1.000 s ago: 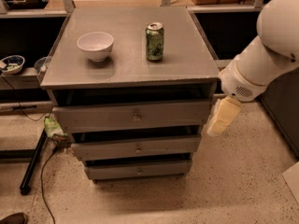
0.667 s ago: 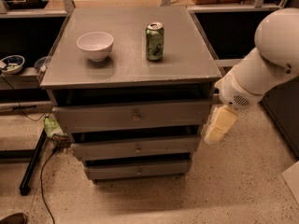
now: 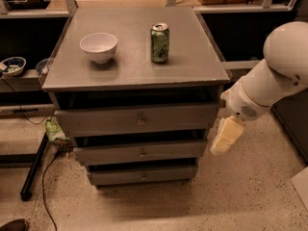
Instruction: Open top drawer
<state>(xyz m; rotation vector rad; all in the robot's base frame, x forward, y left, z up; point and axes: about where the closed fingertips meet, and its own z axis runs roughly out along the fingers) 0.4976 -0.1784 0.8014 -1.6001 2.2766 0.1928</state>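
top drawer (image 3: pixel 110 121): uppermost and widest of the three grey fronts, straight under the cabinet top (image 3: pixel 192 66), with a dark gap between its upper edge and the top
drawer axis: long side runs left-right across the view; flat front faces the camera
knob (image 3: pixel 141 121): small, round, metal, at the centre of the front, pointing at the camera
drawer contents: inside is hidden, cannot tell
lower drawers: middle drawer (image 3: pixel 110 154) and bottom drawer (image 3: pixel 115 177) – each narrower and shorter-fronted, stepped in below
white bowl (image 3: pixel 98 46): upright on the cabinet top, left of centre; only plain white shows inside
green can (image 3: pixel 160 42): upright on the top, right of the bowl, well apart from it
side bowl (image 3: pixel 12 65): small, blue-rimmed, on the low shelf at left; something pale in it, too small to name
gripper (image 3: pixel 225 136): cream-coloured, hanging down-left off the white arm (image 3: pixel 269 76), just beside the cabinet's right side at about middle-drawer height, below the top drawer's right end and well right of the knob
grip state: spread or closed – cannot tell; holding nothing that shows
contact: gripper vs cabinet side, cannot tell
front room: speckled floor (image 3: pixel 192 206) lies open before the drawer fronts
left edge: black pole (image 3: pixel 33 170), cable (image 3: pixel 45 191) and green crumpled wrapper (image 3: pixel 54 129) near the cabinet's lower left corner
right edge: arm and dark unit (image 3: pixel 293 124) take up that side
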